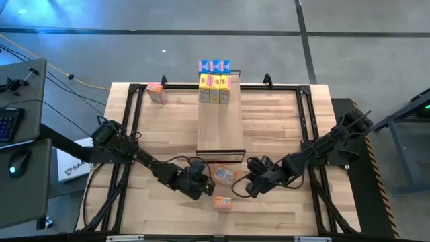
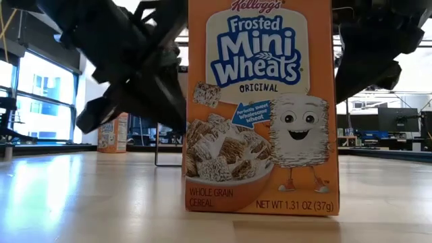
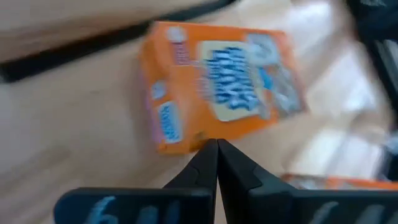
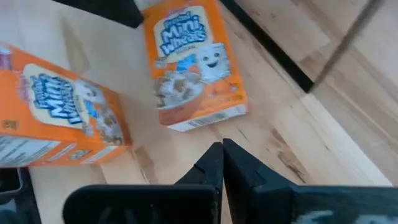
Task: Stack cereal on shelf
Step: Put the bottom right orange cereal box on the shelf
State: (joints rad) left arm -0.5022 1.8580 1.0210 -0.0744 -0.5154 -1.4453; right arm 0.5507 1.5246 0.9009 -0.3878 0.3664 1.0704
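Note:
The light-wood shelf [image 1: 220, 128] lies along the table's middle. Blue boxes [image 1: 215, 66] and yellow boxes [image 1: 215, 89] stand in rows at its far end. One orange box [image 1: 225, 176] lies flat on the table just off the shelf's near end, also in the left wrist view [image 3: 217, 93] and the right wrist view [image 4: 196, 65]. A second orange box [image 1: 222, 202] [image 2: 260, 108] stands upright near the table's near edge. A third [image 1: 156, 93] stands far left. My left gripper [image 1: 203, 181] [image 3: 216, 146] is shut, left of the lying box. My right gripper [image 1: 250, 185] [image 4: 222, 146] is shut, right of it, a little apart. My left gripper's shut fingertips [image 3: 208, 155] stand right at one long edge [image 3: 193, 142] of the flat-lying orange box, coming slanted down from the table's left. I cannot tell whether they touch it.
A dark metal frame [image 1: 306, 128] runs round the tabletop. Bare wood lies on both sides of the shelf. A desk with a keyboard and mouse [image 1: 17, 161] stands off the table's left. The upright orange box [image 4: 62, 118] stands close beside both grippers.

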